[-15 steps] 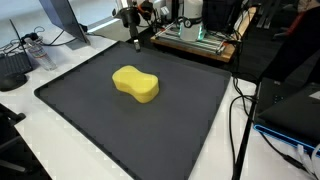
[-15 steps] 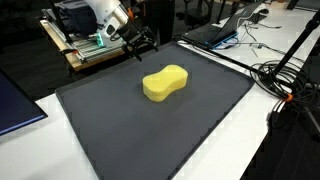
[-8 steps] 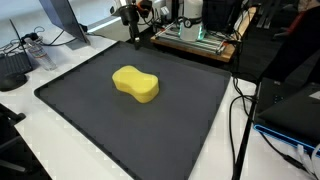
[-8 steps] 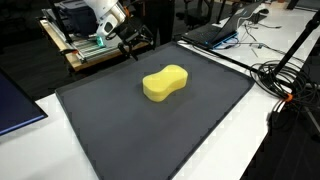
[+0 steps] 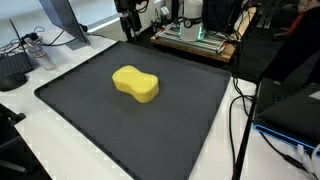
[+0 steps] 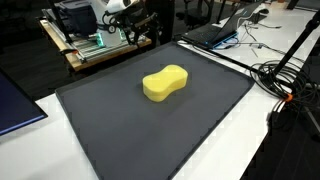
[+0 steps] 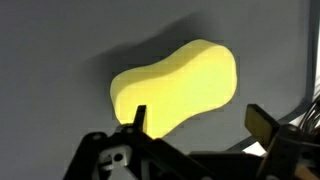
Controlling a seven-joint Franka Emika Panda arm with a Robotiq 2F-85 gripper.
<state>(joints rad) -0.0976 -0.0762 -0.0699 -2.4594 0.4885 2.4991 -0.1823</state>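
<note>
Now hangs higher than a second ago over the far edge of the black mat (image 6: 130, 135) with hand (image 6: 141, 30) spread wide and empty, well apart from the yellow sponge (image 6: 165, 82) lying untouched mid-mat.

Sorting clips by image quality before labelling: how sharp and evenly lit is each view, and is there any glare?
Wrist view: soft all over; the yellow sponge has fuzzy edges and a dim shadow along its upper left, and the open gripper in front is dark and blurred. Both exterior views: sharper, evenly lit, no glare on the dark mat, only a faint shadow under the sponge.
</note>
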